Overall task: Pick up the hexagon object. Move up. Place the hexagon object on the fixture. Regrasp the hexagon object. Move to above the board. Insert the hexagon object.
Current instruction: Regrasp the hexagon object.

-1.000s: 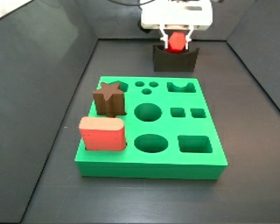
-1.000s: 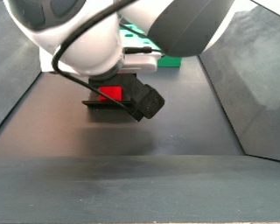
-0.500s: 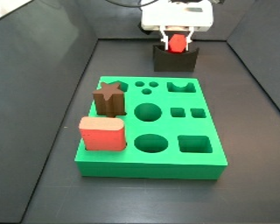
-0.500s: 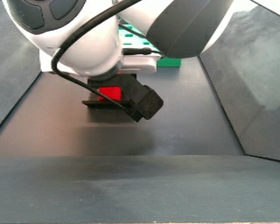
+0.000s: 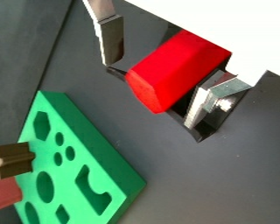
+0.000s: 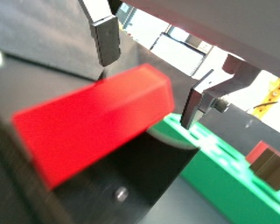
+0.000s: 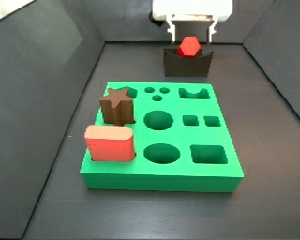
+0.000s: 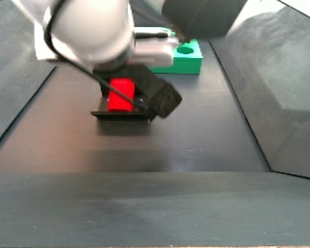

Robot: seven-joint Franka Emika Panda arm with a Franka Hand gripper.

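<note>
The hexagon object (image 7: 189, 45), a glossy red prism, rests in the notch of the dark fixture (image 7: 187, 64) at the far end of the floor. My gripper (image 7: 190, 30) hangs just above it, open. In both wrist views the red prism (image 5: 175, 70) (image 6: 95, 122) lies between the silver fingers (image 5: 109, 39) (image 6: 104, 39), and there is a visible gap at one finger. In a side view the hexagon object (image 8: 121, 94) sits on the fixture (image 8: 124, 113) under the arm. The green board (image 7: 178, 173) lies nearer the camera.
A brown star piece (image 7: 116, 105) and a salmon-pink block (image 7: 112, 143) stand on the board's left side. The board (image 5: 78, 171) (image 6: 219, 175) (image 8: 184, 60) shows beside the fixture in the other views. Dark walls enclose the floor.
The fingers have spread apart and let go of the red prism. The gripper has risen a little, leaving the prism in the fixture's notch.
</note>
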